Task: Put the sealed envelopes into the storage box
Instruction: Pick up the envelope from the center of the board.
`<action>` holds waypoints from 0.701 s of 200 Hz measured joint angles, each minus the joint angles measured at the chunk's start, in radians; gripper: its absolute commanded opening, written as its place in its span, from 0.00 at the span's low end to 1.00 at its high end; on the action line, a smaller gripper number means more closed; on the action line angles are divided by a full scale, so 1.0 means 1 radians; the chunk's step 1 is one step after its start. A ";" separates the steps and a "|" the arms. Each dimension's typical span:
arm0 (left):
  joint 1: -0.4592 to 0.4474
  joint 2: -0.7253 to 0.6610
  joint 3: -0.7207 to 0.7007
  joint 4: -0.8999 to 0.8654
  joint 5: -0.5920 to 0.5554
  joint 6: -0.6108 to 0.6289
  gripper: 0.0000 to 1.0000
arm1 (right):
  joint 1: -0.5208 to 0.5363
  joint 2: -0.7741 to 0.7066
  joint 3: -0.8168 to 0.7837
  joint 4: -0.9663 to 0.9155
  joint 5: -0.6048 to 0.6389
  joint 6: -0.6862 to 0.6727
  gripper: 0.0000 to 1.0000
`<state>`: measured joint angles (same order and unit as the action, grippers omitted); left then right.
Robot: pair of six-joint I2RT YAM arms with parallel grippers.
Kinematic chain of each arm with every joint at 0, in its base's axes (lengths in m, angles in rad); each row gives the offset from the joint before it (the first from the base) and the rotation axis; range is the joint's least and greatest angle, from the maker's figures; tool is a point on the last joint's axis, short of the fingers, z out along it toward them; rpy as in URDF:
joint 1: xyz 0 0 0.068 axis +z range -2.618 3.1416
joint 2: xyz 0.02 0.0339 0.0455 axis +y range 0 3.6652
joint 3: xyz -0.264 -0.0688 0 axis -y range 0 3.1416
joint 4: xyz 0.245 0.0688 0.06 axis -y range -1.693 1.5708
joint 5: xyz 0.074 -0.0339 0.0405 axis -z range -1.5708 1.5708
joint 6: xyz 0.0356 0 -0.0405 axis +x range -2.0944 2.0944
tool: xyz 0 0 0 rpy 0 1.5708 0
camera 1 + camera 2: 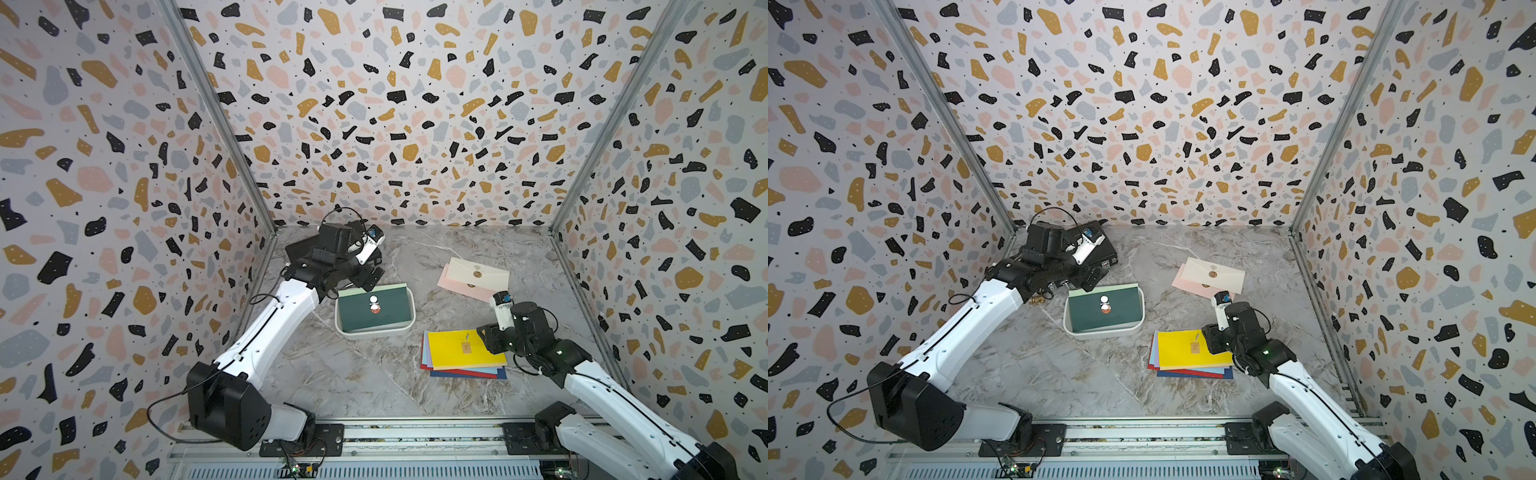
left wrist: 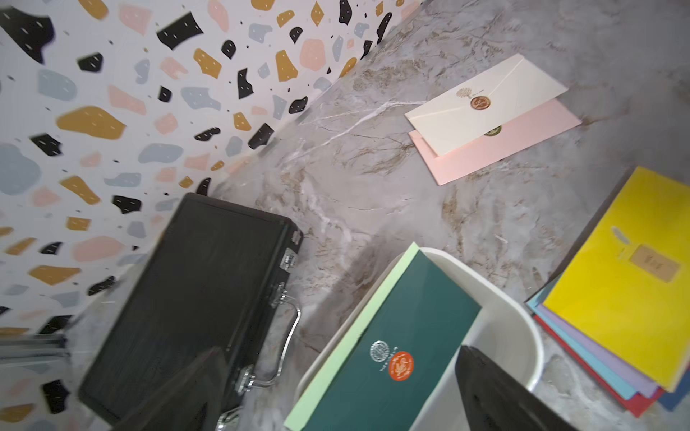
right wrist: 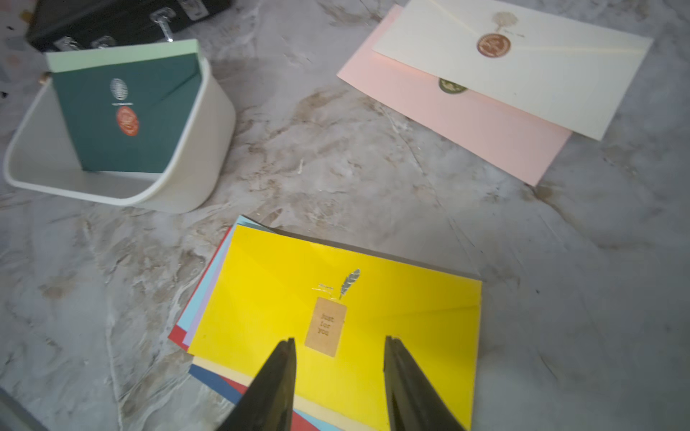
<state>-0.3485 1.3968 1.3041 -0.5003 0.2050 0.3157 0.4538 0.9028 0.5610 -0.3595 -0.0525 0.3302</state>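
Sealed envelopes lean two deep in the storage box (image 1: pixel 374 333). The dark green envelope (image 1: pixel 357 318) is in front, with its orange seal facing up. The light green envelope (image 1: pixel 374 289) is behind it. Their lower edges rest on the box floor and their upper edges are propped against the far wall, standing above the rim.

The left gripper (image 2: pixel 338 350) hangs over that far side of the box with its fingers (image 2: pixel 496 392) spread wide. In the left wrist view both green envelopes lie in the gap between the fingers, below them and touched by neither. One finger is over the inside of the box and the other is toward the black briefcase (image 2: pixel 194 283) beside it.

The right gripper (image 3: pixel 339 340) is low over the right half of a fanned stack topped by the yellow envelope (image 3: pixel 373 298). Its fingers (image 3: pixel 276 380) are parted, one on each side of the brown tag on that envelope, and nothing is clamped between them. I cannot tell whether the tips touch the paper. Lilac, light blue, red and navy edges show under the yellow.

Well apart on the marble table (image 1: pixel 353 374), the cream envelope (image 1: pixel 463 268) lies across the pink envelope (image 1: pixel 455 286), away from both grippers.
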 measured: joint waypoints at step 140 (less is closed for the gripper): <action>0.066 -0.153 -0.178 0.254 -0.066 -0.461 0.93 | -0.259 0.097 -0.051 -0.005 -0.069 0.150 0.43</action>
<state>-0.2825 1.2434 1.1263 -0.2459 0.1394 -0.1455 0.1947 0.9997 0.5102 -0.3649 -0.1211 0.4797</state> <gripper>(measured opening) 0.982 0.437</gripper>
